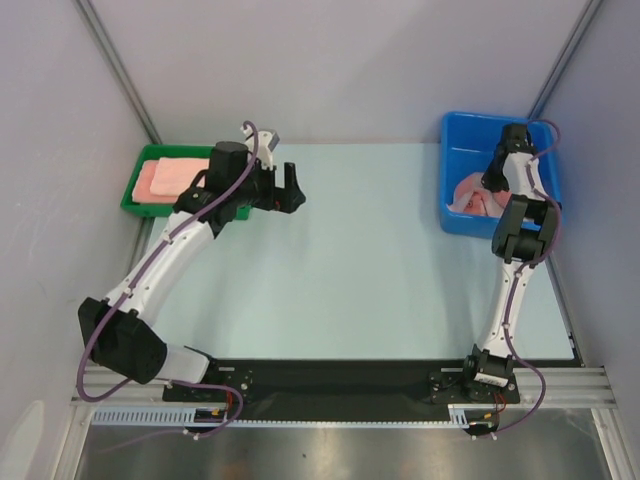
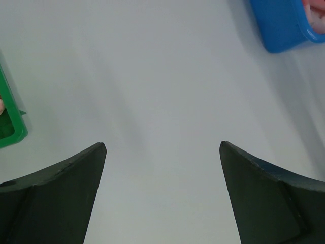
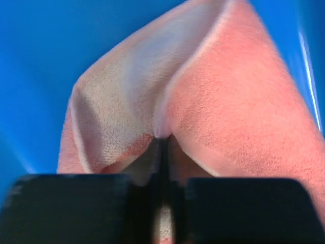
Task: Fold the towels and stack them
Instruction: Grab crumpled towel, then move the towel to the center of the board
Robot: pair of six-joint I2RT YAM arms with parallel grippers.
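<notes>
A salmon-pink towel (image 3: 228,101) lay crumpled in the blue bin (image 1: 452,128) at the far right of the table (image 1: 360,260). The right gripper (image 3: 161,145) was down inside the bin, its jaws pinched together on a raised fold of that cloth. From the wrist view the fabric rose in a ridge straight out of the closed fingers. Whether more towels lay beneath it in the bin, I could not tell.

Over on the far left, a folded pink towel (image 1: 175,178) sat flat in the green tray (image 1: 133,203). It may have been two layers stacked, though I could not say for sure.

The left gripper (image 1: 293,190) hung just beside the tray over bare table, jaws spread wide and holding nothing.

By my reckoning the job was partly done: some folded work was put away in the tray, and the towel in the bin had yet to be lifted out, laid flat on the table, folded and added to the stack.
</notes>
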